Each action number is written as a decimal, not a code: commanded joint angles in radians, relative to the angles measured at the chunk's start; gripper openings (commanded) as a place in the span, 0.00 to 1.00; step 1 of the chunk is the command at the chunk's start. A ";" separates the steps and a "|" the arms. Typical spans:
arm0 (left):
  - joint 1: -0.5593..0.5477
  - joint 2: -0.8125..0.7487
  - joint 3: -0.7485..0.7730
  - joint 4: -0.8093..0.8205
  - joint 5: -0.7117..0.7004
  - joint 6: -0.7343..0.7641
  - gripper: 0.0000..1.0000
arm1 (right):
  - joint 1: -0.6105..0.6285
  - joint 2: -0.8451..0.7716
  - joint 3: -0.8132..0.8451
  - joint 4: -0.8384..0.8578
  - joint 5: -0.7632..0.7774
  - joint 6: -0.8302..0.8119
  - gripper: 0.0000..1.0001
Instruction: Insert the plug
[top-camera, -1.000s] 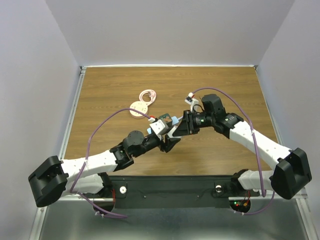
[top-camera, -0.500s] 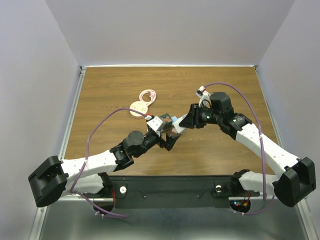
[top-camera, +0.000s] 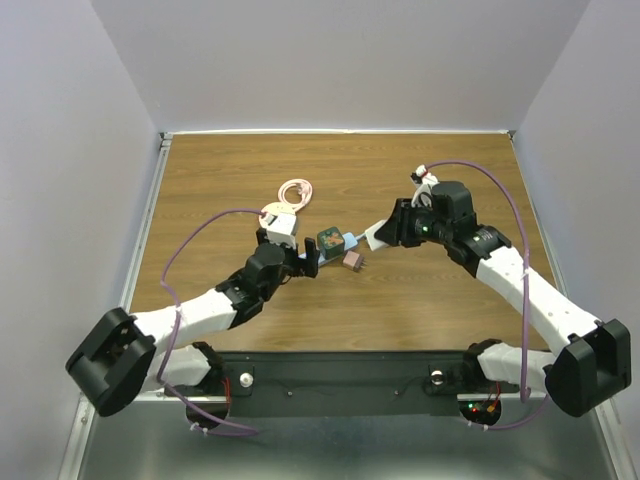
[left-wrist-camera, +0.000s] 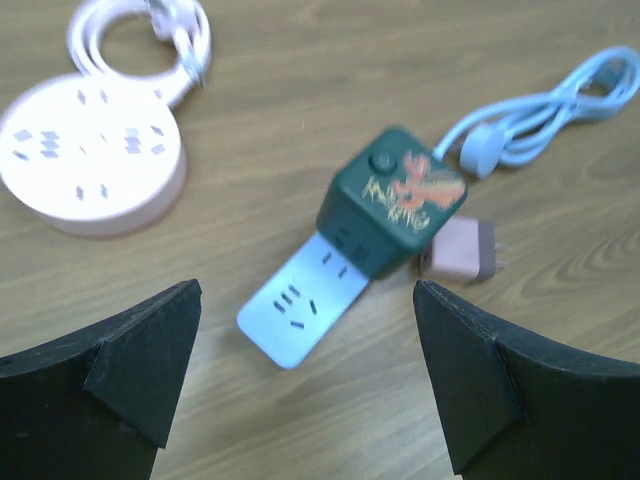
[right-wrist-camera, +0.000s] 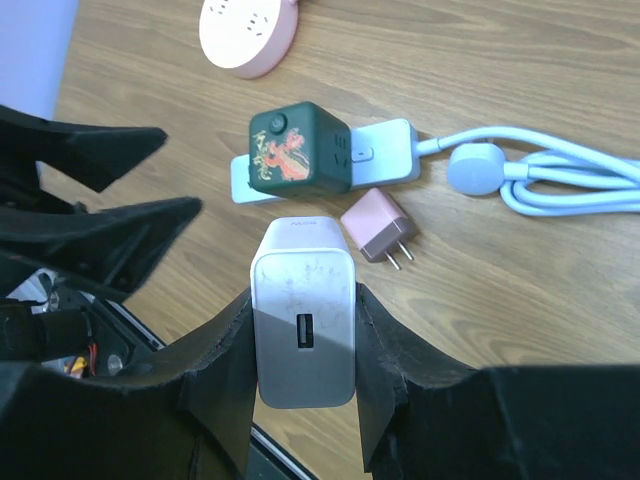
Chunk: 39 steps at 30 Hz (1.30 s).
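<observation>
A white USB charger plug (right-wrist-camera: 303, 310) sits between the fingers of my right gripper (right-wrist-camera: 303, 300), which is shut on it; from above the plug (top-camera: 376, 236) hangs just right of the strip. A light blue power strip (left-wrist-camera: 305, 312) lies on the table with a dark green cube adapter (left-wrist-camera: 393, 200) on its middle. My left gripper (left-wrist-camera: 305, 292) is open, with nothing between its fingers, just short of the strip's near end. From above, this gripper (top-camera: 305, 262) is left of the green cube (top-camera: 329, 240).
A small pink adapter (left-wrist-camera: 457, 250) lies loose beside the cube, prongs pointing away. The strip's blue cable (right-wrist-camera: 560, 180) is bundled to the right. A round pink socket hub (top-camera: 275, 215) with its coiled cord (top-camera: 295, 191) lies further back on the left.
My left gripper opened, let go of the white plug, and drew back to the left. My right gripper moved right and away from the strip with the white plug.
</observation>
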 joint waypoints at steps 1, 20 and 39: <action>0.000 0.112 0.075 0.011 0.087 -0.046 0.99 | 0.000 -0.044 -0.009 0.036 0.023 -0.017 0.00; 0.041 0.385 0.181 0.202 0.361 -0.124 0.99 | -0.003 -0.111 -0.023 0.005 0.060 -0.014 0.01; -0.011 0.564 0.347 0.324 0.483 -0.239 0.99 | -0.002 -0.134 -0.008 -0.029 0.115 -0.028 0.01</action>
